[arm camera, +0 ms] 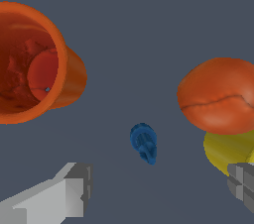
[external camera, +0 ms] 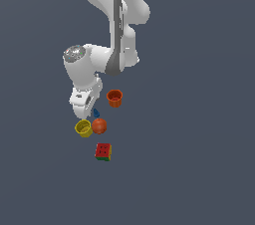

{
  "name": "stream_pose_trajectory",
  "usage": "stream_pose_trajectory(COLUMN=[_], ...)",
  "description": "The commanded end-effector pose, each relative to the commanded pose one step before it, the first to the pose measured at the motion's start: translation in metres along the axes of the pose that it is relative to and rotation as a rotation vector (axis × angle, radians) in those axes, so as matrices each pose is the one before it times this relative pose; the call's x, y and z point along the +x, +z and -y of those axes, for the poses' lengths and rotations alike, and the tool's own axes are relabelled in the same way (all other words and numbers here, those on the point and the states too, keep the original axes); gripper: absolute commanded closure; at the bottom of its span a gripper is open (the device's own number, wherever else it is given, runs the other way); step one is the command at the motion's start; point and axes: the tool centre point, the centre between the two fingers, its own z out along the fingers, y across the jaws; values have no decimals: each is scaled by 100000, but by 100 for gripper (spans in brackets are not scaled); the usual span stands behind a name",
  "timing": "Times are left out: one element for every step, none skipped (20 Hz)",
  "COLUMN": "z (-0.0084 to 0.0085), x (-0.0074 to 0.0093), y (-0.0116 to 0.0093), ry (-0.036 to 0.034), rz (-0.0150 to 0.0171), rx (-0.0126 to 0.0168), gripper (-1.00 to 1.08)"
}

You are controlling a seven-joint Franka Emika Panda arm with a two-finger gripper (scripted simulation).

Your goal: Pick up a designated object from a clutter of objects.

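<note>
The tiny blue cone-like piece (external camera: 95, 113) lies on the grey floor between the orange cup (external camera: 114, 98) and the orange ball (external camera: 99, 126). My gripper (external camera: 87, 114) hangs just above it, on the exterior view's left of it. In the wrist view the blue piece (arm camera: 144, 142) lies on its side, a little ahead of the gap between my two fingers. The gripper (arm camera: 158, 186) is open and empty, and its fingers (arm camera: 64, 193) stand wide apart. The orange cup (arm camera: 30, 64), the orange ball (arm camera: 221, 95) and the yellow cup (arm camera: 225, 151) surround the piece.
The yellow cup (external camera: 83, 128) touches the orange ball, close under my hand. The red-green-yellow dotted cube (external camera: 103, 152) lies apart, nearer the camera. One finger (arm camera: 243, 181) is close to the yellow cup.
</note>
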Motion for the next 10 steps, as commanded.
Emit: stream_pose_trajectory(z=[82,15,4,-15,1,4,7,9,12,12], x=[-138,-25,4,24,-1,-3,-6,-8,-10,24], y=[168,27,10,-41,30,90,149,208,266,322], ry=[-1036,-138,-69,351,0,0,0,0,0,-68], rz=[34,5,3,-9,0,0,0,0,0,10], rx=[18,9,5,19,0,0,0,0,0,-1], gripper=[-92,-92,-92,-92,-92,-92,-92,-92,-92,-92])
